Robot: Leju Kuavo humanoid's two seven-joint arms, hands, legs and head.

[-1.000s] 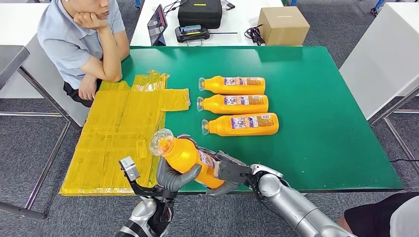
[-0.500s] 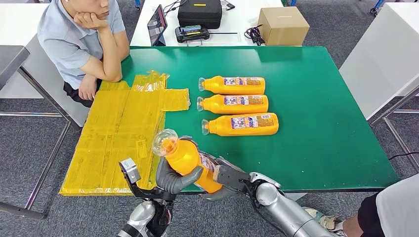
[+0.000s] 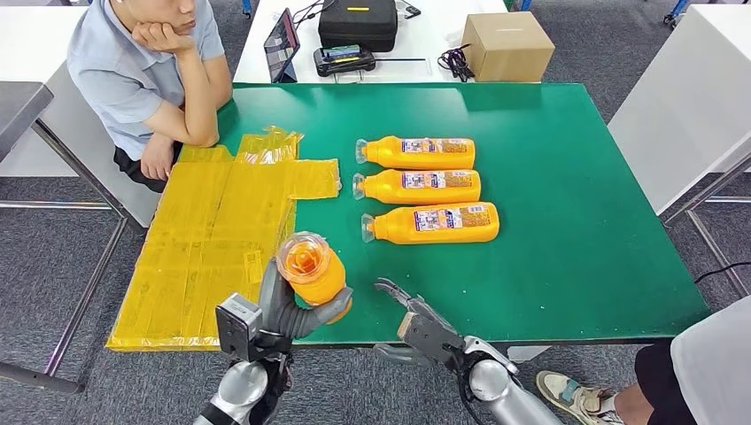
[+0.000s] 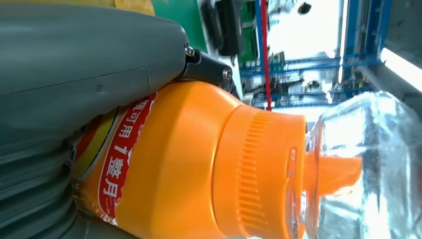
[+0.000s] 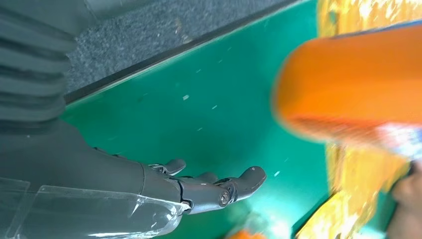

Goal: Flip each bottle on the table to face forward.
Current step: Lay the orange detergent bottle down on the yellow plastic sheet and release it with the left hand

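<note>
While the left hand (image 3: 297, 314) gripped the orange bottle (image 3: 312, 270) upright above the table's (image 3: 576, 221) near edge, the right hand (image 3: 416, 328) hovered beside it, fingers spread and empty. Laying it label-up beside the three lying bottles (image 3: 429, 188) called for a firm grip.

Silver rounded arm shells; left hand (image 3: 297, 312) grey with ribbed cover, small screws; right hand (image 3: 423, 329) dark fingers, clear plastic wrist guard.

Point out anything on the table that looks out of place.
Nothing looks damaged or spilled. Three bottles lie in a neat row; the fourth bottle is off the table in the left hand, cap toward the camera.
</note>
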